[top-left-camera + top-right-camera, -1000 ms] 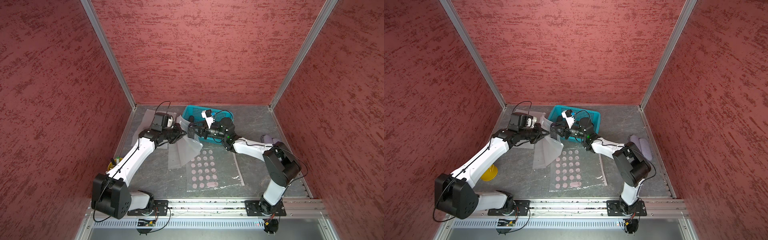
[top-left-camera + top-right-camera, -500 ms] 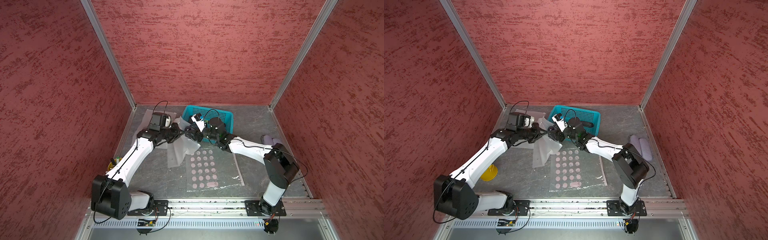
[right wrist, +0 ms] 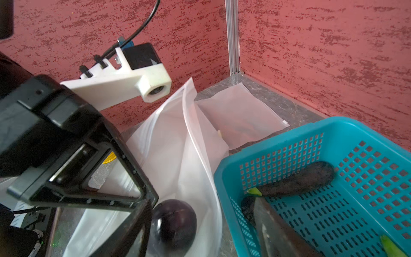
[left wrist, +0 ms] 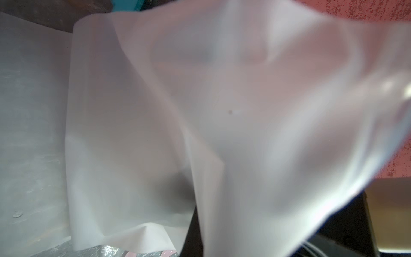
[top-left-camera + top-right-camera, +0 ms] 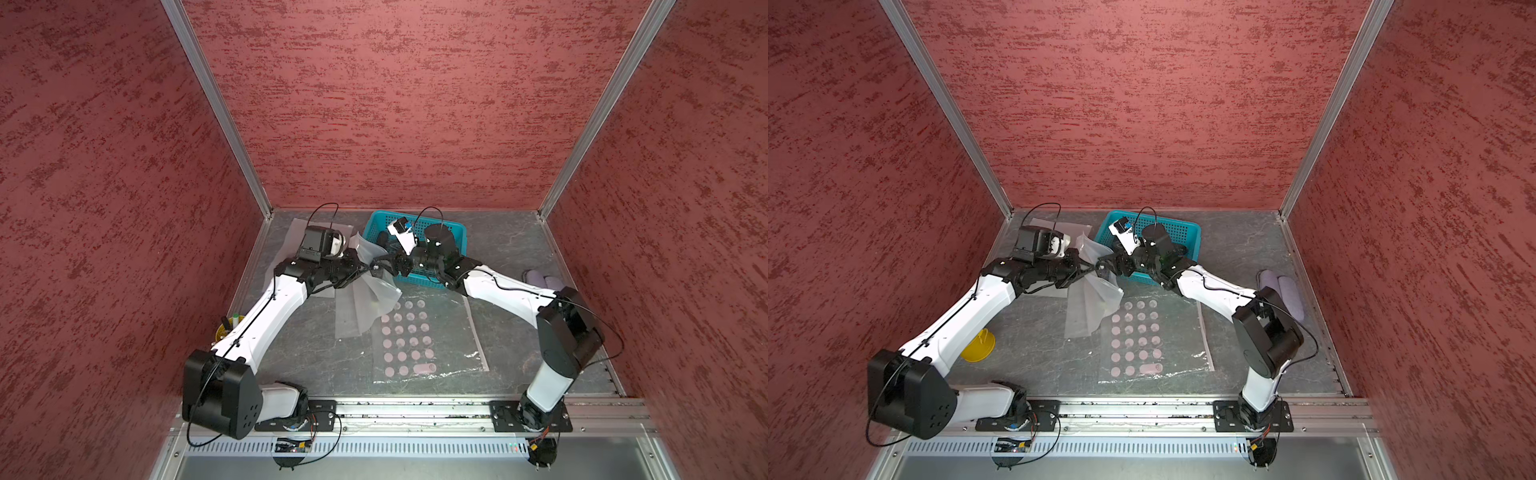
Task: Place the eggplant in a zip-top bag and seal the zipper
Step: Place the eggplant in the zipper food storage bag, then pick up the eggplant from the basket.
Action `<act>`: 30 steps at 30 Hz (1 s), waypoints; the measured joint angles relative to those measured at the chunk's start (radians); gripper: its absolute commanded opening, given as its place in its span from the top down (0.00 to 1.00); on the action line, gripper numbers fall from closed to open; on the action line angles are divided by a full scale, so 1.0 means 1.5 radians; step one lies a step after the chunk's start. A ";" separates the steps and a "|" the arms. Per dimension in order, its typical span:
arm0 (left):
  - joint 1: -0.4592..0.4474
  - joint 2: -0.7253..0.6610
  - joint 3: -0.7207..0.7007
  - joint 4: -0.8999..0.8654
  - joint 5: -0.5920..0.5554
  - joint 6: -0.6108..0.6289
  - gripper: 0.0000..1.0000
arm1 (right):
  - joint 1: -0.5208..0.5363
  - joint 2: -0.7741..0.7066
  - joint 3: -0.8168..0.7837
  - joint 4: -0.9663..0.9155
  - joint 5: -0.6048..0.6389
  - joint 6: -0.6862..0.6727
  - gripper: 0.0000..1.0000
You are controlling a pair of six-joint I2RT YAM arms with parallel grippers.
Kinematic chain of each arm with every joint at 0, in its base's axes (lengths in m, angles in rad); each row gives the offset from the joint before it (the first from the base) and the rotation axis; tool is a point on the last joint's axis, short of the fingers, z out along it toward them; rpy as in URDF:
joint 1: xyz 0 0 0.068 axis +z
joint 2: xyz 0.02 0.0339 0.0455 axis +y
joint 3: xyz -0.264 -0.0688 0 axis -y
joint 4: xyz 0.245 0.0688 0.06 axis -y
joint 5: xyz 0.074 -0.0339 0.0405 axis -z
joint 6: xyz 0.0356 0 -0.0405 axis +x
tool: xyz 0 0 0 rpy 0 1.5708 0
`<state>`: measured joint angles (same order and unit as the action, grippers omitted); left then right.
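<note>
Red, rough-plastered walls are enclosing a grey marbled desk [image 5: 316,365], with a teal perforated plastic basket [image 5: 453,227] sitting at the back. Just beside the basket, on the side toward the left arm, the left tool [image 5: 365,269] is pressing together on the film of the frosted zip-top bag [image 5: 365,301], which is hanging limp and creased down to the desk. The right tool [image 5: 383,266] is standing spread at the bag's mouth, gripping nothing. In the right wrist view the eggplant [image 3: 174,222] is lying inside the open bag, close against the basket's outer wall.

The eggplant is looking glossy, round and firm, so it is probably slippery and heavy enough to drag the thin film down. Holding it across its widest part would suit it best. The bag is likely weighing almost nothing and giving no stiffness except along the zipper band [image 3: 189,124], the sensible place to pinch. Inside the basket a matt dark vegetable [image 3: 300,180] with a green stalk is resting.
</note>
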<state>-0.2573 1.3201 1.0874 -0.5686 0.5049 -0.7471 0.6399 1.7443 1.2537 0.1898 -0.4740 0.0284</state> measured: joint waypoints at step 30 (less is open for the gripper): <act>-0.013 0.050 0.021 -0.123 -0.134 0.134 1.00 | -0.165 0.113 0.146 -0.226 0.051 -0.169 0.13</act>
<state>-0.2771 1.3956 1.1187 -0.7528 0.3042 -0.5461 0.3931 1.9133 1.4727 -0.1486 -0.3969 -0.2249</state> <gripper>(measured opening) 0.047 0.873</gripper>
